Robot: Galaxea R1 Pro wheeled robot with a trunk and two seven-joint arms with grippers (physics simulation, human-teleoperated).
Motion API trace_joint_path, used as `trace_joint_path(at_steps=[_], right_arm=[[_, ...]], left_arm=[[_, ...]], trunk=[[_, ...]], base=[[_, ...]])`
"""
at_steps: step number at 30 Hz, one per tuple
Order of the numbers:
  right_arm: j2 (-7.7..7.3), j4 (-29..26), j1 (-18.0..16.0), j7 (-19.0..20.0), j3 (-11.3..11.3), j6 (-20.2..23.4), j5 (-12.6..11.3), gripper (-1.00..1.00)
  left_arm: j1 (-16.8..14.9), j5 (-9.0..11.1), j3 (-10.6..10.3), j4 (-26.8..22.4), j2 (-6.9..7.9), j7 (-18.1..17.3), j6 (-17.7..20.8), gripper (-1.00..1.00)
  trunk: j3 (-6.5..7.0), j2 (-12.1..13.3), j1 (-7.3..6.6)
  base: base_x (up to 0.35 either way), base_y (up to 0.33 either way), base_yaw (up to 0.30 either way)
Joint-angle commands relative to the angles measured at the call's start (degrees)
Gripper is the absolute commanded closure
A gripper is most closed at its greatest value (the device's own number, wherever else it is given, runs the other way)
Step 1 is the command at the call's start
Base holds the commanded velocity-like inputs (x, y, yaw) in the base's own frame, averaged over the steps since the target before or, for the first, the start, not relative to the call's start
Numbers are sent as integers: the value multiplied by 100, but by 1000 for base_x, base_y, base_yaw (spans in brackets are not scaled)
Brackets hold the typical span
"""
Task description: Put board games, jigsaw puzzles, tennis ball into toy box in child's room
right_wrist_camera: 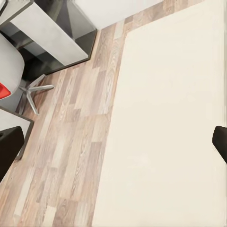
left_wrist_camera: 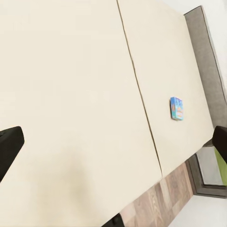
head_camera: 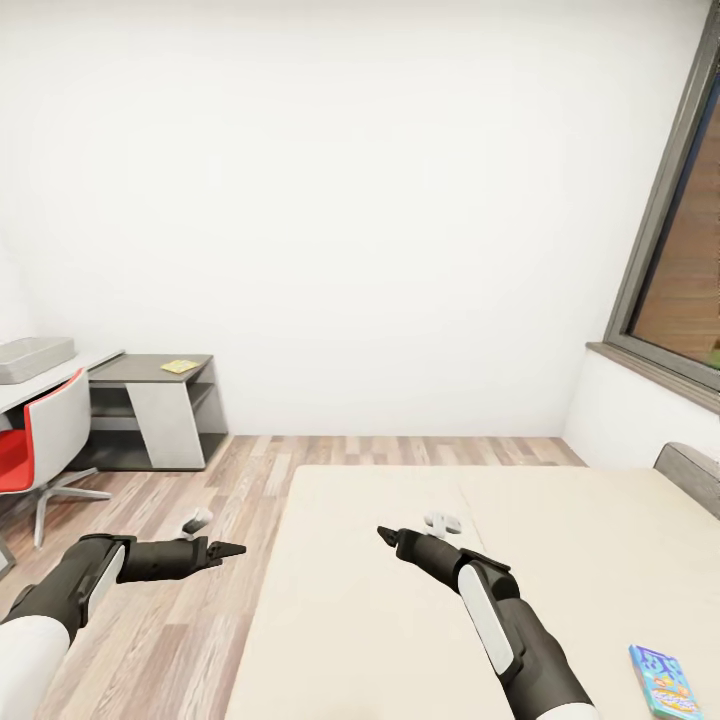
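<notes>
Partly cut off at 5 o'clock in the head view, one small blue board game lies flat on the bed; a second is not discernible. At 9 o'clock the toy box sits on the white counter, clipped by the frame edge. One flat yellowish item on the lower grey unit is too small to identify. Both arms reach forward, level; left pincer over the floor, right pincer over the mattress, each empty, fingertips spread wide in the wrist views.

Head and wrist cameras share the bed.
</notes>
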Motion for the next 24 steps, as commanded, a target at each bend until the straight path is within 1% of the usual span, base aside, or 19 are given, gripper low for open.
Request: trace_joint_path(at_steps=[1,24], right_arm=[[1,-3,-3,10,-5,25,-6,-100],[1,7,1,10,-5,25,-6,-100]], left_arm=[[-2,-20,21,-2,-3,-28,51,-100],[-2,-20,21,-2,-3,-25,49,-100]], trunk=[[-3,-4,2],[-3,-4,2]], base=[[0,-160,0],[0,-160,0]])
